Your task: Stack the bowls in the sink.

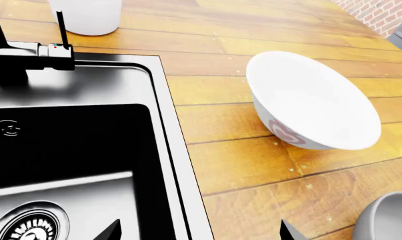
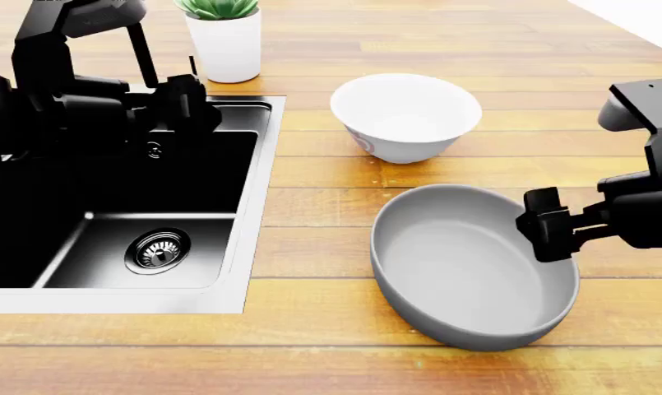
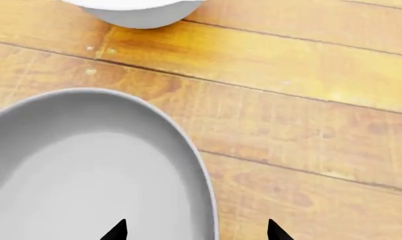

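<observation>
The wide matte grey bowl (image 2: 462,267) sits on the wooden counter right of the sink (image 2: 259,164). My right gripper (image 2: 543,230) is at its right rim. In the right wrist view this gripper (image 3: 195,233) is open, one fingertip over the grey bowl (image 3: 87,175) and one outside its rim. The glossy white bowl (image 2: 405,111) with a pink-red mark stands behind it, empty. My left gripper (image 2: 190,105) hovers over the sink's back right corner. It (image 1: 199,235) is open and empty above the steel rim (image 1: 171,130), with the white bowl (image 1: 317,102) further off.
A black faucet (image 1: 27,55) rises at the sink's back edge. A white plant pot (image 2: 226,45) stands behind the sink on the counter. The round steel drain (image 2: 157,249) lies in the black basin. The grey bowl (image 1: 387,220) edges into the left wrist view.
</observation>
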Controlling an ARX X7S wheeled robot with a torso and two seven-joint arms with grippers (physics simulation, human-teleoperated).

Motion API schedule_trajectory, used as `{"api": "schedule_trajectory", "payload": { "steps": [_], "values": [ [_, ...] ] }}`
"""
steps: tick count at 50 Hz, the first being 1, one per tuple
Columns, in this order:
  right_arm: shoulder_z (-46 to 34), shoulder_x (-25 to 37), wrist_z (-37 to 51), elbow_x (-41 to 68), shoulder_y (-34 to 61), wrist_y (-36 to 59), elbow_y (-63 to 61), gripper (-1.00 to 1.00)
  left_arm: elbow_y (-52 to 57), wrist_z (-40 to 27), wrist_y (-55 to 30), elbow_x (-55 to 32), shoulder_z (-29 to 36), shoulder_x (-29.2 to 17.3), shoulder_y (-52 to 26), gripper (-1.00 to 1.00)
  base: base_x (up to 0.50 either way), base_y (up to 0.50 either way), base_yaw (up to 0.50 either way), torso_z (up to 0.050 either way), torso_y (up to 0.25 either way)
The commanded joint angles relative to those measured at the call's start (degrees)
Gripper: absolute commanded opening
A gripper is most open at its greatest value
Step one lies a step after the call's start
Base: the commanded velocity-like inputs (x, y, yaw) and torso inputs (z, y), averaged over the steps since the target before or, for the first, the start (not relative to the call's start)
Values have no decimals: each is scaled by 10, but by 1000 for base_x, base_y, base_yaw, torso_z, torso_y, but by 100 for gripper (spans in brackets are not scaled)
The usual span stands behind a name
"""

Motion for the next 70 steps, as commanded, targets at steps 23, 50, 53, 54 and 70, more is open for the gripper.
{"api": "schedule_trajectory", "payload": {
  "steps": [23,50,53,54,70],
  "values": [
    [-212,-48,-406,-375,82,5,20,100,4,35,32,9,42,-19,10,100,0,0,0,0,0],
    [-228,-46,-427,-378,100,-14,2,-100,3,54,47,14,62,-24,0,100,0,0,0,0,0],
    [-223,-47,-430,-377,120,-12,3,-100,5,53,49,11,62,-25,0,100,0,0,0,0,0],
    [-222,-48,-431,-377,126,-12,4,-100,5,53,49,10,62,-26,0,100,0,0,0,0,0],
    [-211,-68,-481,-403,230,-9,14,-100,11,20,47,-28,63,-35,-15,100,0,0,0,0,0]
  ]
}}
